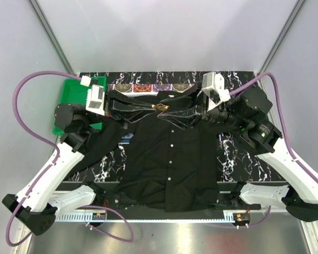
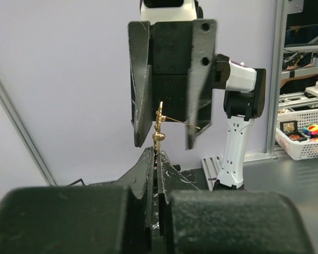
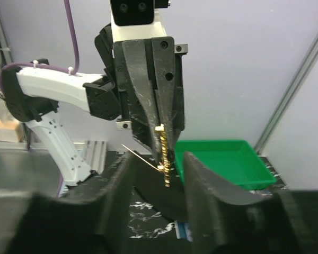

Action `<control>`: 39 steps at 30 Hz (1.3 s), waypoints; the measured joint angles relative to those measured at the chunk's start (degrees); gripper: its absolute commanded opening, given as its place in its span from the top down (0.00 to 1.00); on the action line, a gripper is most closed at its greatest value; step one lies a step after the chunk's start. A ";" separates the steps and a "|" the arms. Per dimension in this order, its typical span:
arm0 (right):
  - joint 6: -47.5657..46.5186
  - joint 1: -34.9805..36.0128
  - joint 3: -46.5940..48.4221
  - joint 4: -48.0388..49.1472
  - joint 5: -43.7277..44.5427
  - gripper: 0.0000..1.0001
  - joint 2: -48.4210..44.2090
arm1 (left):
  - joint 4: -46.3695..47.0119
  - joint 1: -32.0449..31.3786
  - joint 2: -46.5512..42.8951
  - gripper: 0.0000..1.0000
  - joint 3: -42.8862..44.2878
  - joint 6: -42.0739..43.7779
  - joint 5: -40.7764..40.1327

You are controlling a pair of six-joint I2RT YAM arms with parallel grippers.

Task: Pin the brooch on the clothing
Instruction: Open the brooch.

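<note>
Brooch (image 1: 161,107), tiny golden leaf-shaped pin, clenched edge-on in left end effector (image 2: 156,159), up over collar of black long-sleeved button-up shirt (image 1: 169,164) on marbled desk (image 1: 238,159). Right end effector (image 3: 158,159) released, fingers straddling pin.

We see pale-grey walls (image 1: 164,32) enclosing the cell, metal frame posts (image 1: 50,34) standing at the far corners. The table (image 1: 236,161) has a black, white-veined top. A white basket (image 2: 305,138) of coloured items sits off to one side
</note>
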 measured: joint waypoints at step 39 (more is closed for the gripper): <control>-21.24 0.00 3.74 -13.84 15.02 0.56 -1.20 | -14.19 1.31 -2.16 1.00 0.35 11.04 -10.05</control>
